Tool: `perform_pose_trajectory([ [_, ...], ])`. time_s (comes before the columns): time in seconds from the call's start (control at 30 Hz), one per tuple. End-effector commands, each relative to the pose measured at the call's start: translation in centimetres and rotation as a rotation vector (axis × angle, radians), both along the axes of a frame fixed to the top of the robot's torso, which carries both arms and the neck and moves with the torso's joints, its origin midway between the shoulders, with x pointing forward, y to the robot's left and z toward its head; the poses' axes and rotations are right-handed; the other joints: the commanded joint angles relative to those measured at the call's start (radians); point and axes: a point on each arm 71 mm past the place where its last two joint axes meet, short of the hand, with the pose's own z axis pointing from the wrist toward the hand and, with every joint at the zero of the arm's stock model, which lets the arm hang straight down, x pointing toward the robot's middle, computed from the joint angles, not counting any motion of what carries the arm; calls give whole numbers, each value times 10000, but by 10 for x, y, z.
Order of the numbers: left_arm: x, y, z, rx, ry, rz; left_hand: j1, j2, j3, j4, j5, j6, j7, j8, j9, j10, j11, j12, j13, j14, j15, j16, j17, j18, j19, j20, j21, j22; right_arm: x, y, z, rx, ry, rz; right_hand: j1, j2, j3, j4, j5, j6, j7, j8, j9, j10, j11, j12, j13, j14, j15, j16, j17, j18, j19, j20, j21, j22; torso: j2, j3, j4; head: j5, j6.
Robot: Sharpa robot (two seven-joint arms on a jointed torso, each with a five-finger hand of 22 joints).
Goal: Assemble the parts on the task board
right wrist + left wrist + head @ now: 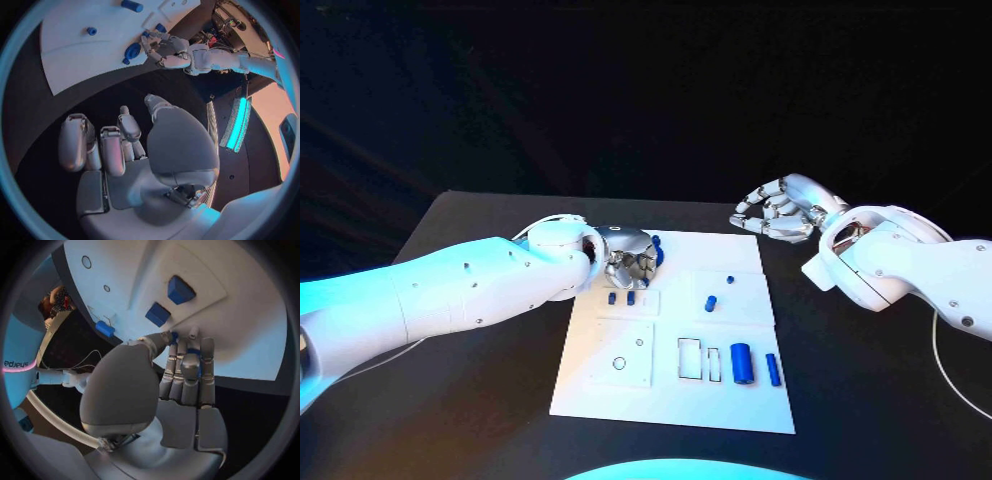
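Observation:
The white task board (610, 395) lies in the middle of the black table. At its far left corner my left hand (632, 264) holds a blue part (656, 250) in its curled fingers (187, 372); blue shows between them (199, 359). In the right wrist view the round blue part (132, 51) lies on the board beside that hand. Two small blue parts (620, 297) sit just in front of it. My right hand (783, 210) hovers past the board's far right corner with its fingers (103, 147) curled and nothing in them.
More blue parts lie on the board: a short one (711, 303), a small one (731, 279), a thick cylinder (741, 363) and a thin rod (773, 370). Rectangular slots (689, 358) and small holes (639, 342) mark the near half.

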Motion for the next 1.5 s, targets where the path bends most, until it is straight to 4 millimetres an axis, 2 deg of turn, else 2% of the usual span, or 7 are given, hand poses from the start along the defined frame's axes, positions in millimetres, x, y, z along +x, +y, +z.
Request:
perform_pose_trajectory([
  [0.03,-2,-2,3,-446,1,-98,-104,-13,44,-45,-36,56,20,-53,-14,71,43,-79,-21,60,-7,55,-10,75,74,-10,37,20,-1,1,0,-29,-52,139,67,64,-64,-4,26,-46,4,47,-10,14,4,-8,15,692,-2,-56,1452,165,-75,3,-46,1596,-4,-1,-3,-17,15],
  [0.53,-4,18,20,-1013,-9,359,-145,-1,79,-124,-32,194,29,-117,-21,272,33,-256,-56,220,-14,144,167,34,291,-15,178,219,0,0,0,-42,-43,104,67,64,-64,-4,26,-46,4,47,-10,14,4,-8,15,692,-2,-56,1452,165,-75,3,-46,1596,-15,6,16,-44,64],
  [0.7,-4,31,20,-898,96,623,-207,-53,58,-138,-37,217,27,-165,-31,322,36,-345,-74,283,-15,183,240,21,348,-17,213,269,0,-2,0,-48,-39,79,67,64,-64,-4,26,-46,4,47,-10,14,4,-8,15,692,-2,-56,1452,165,-75,3,-46,1596,-10,3,25,-68,61],
  [0.87,-3,39,20,-805,202,781,-211,-53,60,-139,-36,220,27,-169,-32,328,35,-353,-75,286,-14,185,243,18,364,-17,224,286,0,-2,0,-50,-40,71,67,64,-64,-4,26,-46,4,47,-10,14,4,-8,15,692,-2,-56,1452,165,-75,3,-46,1596,-6,-16,21,-47,70],
  [0.9,-3,40,19,-787,249,798,-210,-53,61,-141,-35,223,26,-171,-32,332,34,-357,-75,300,-14,194,271,12,385,-17,238,308,0,-2,0,-50,-40,72,67,64,-64,-4,26,-46,4,47,-10,14,4,-8,15,692,-2,-56,1452,165,-75,3,-46,1596,-7,-6,13,-36,73],
  [1.27,0,43,16,-741,537,913,-342,-123,9,-99,-48,248,20,-228,-43,384,39,-463,-92,329,-6,218,289,5,405,-12,239,323,0,-2,-1,-47,-36,77,70,76,-78,-6,25,-30,-3,69,-7,27,-2,-6,8,690,-7,-67,1439,169,-83,0,-74,1589,-4,-10,1,-15,56],
  [1.5,1,42,15,-759,565,882,-330,-118,18,-109,-42,251,14,-237,-44,391,34,-479,-94,336,-8,225,301,5,412,-12,242,329,-1,-2,-1,-47,-30,80,70,76,-78,-6,25,-30,-3,69,-7,27,-2,-6,8,690,-7,-67,1439,169,-83,0,-74,1589,-2,7,6,-11,45],
])
